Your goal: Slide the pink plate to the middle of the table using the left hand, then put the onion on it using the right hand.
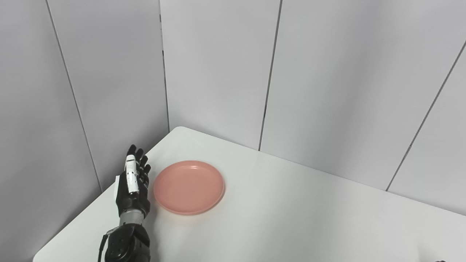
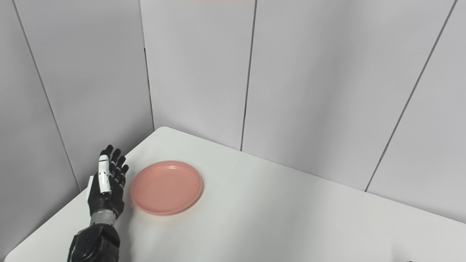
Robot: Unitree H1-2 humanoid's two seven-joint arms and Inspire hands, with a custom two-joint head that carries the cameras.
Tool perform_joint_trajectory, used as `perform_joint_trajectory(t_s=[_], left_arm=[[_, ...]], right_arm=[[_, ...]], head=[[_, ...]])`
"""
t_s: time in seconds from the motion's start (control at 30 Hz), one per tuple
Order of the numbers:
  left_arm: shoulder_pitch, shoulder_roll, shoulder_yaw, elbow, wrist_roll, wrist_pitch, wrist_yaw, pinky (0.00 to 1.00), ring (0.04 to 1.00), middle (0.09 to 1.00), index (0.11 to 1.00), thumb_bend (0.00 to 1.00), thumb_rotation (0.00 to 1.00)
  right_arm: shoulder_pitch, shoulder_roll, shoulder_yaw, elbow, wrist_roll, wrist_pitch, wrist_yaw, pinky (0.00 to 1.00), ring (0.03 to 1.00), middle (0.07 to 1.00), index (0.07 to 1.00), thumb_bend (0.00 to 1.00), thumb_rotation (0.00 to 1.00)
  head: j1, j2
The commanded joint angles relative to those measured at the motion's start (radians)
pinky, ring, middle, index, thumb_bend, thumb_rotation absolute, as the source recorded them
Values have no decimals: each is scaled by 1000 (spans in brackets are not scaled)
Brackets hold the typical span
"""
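A pink plate point(image 1: 188, 186) lies empty on the white table point(image 1: 291, 218), toward its left side. My left hand point(image 1: 133, 182) stands open just left of the plate, fingers straight and pointing away from me, palm side toward the plate rim. A narrow gap shows between hand and plate. The plate also shows in the right eye view point(image 2: 166, 187), with the left hand point(image 2: 106, 185) beside it. No onion is in view. My right hand is out of the picture; only a dark speck shows at the bottom right edge.
Grey wall panels point(image 1: 218, 72) stand close behind the table and along its left side. The table's left edge runs just beside my left hand. White tabletop stretches to the right of the plate.
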Motion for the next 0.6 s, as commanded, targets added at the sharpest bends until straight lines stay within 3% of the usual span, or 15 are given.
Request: perform_joint_trajectory(t_s=[0.0, 0.57], left_arm=[[-10, 18, -8, -19, 5, -45, -17, 1000, 993, 988, 971, 399, 1000], [-9, 11, -19, -7, -1, -28, -11, 997, 983, 981, 966, 400, 1000]], right_arm=[[-2, -5, -7, 1, 3, 27, -2, 504, 731, 777, 695, 952, 771], [3, -10, -2, -9, 1, 31, 2, 508, 765, 806, 706, 966, 790]], head=[[1, 0], [-4, 10]])
